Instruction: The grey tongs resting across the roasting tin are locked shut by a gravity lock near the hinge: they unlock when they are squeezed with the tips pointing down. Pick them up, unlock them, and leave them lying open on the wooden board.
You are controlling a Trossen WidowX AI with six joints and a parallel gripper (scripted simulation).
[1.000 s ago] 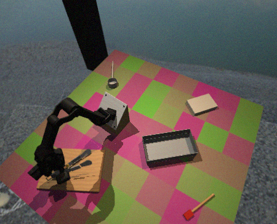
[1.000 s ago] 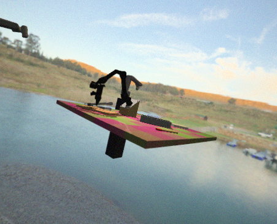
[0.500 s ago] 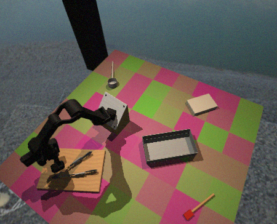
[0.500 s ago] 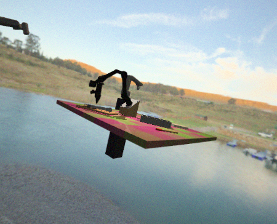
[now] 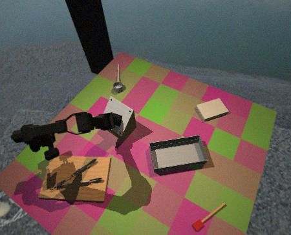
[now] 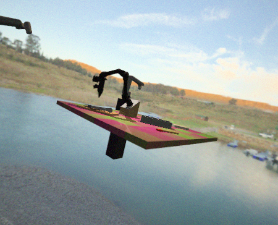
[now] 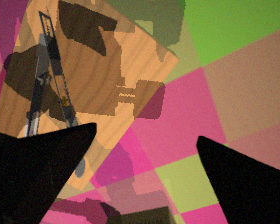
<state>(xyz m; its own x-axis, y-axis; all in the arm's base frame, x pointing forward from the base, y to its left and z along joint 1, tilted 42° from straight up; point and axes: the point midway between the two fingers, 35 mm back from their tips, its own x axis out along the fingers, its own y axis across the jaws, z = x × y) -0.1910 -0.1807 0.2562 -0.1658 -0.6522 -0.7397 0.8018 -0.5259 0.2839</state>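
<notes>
The grey tongs lie spread open in a V on the wooden board. In the top view their joined end is at the board's left and the two arms reach right, apart from each other. The roasting tin stands to the right, with no tongs across it. My gripper is open, with nothing between its fingers. It hangs raised above the board, clear of the tongs. In the wrist view my left finger hides part of the tongs.
The arm's slanted base block stands between board and tin. A small pan with a long handle lies at the back. A beige block lies behind the tin at the right. A red-headed tool lies near the front edge.
</notes>
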